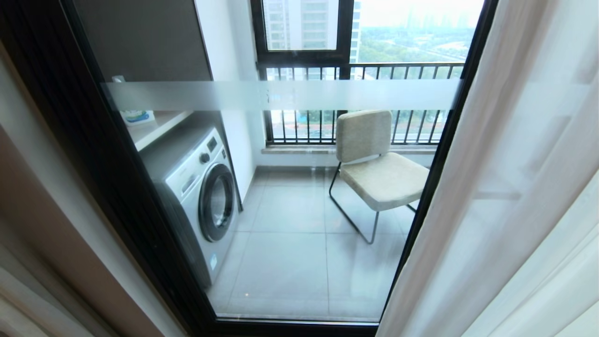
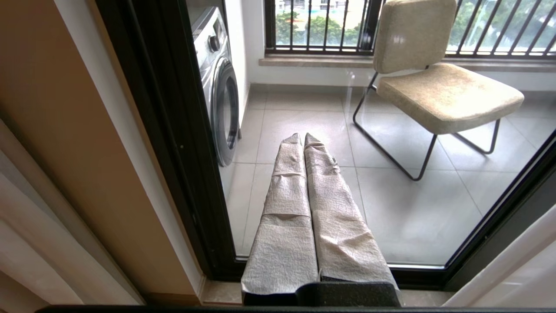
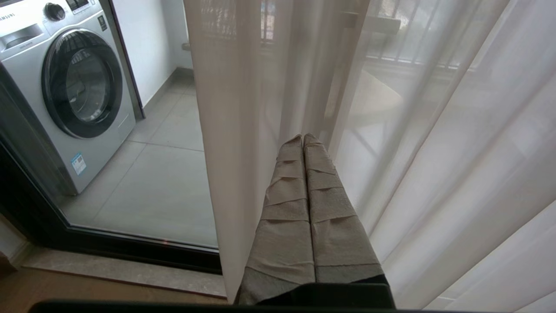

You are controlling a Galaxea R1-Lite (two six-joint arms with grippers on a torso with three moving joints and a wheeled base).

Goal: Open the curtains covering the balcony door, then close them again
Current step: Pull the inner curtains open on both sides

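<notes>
The balcony door has a black frame and a frosted band across its glass; most of the pane is uncovered. White sheer curtains hang over its right side, and a pale drape hangs left of the frame. My left gripper, its fingers wrapped in pale tape, is shut on nothing and points at the bare glass. My right gripper is also shut and holds nothing. It points into the folds of the sheer, just beside the sheer's free edge. Neither arm shows in the head view.
Behind the glass stand a white washing machine on the left and a beige chair on black legs. A barred railing and outer windows close the balcony. A stone sill runs along the door's foot.
</notes>
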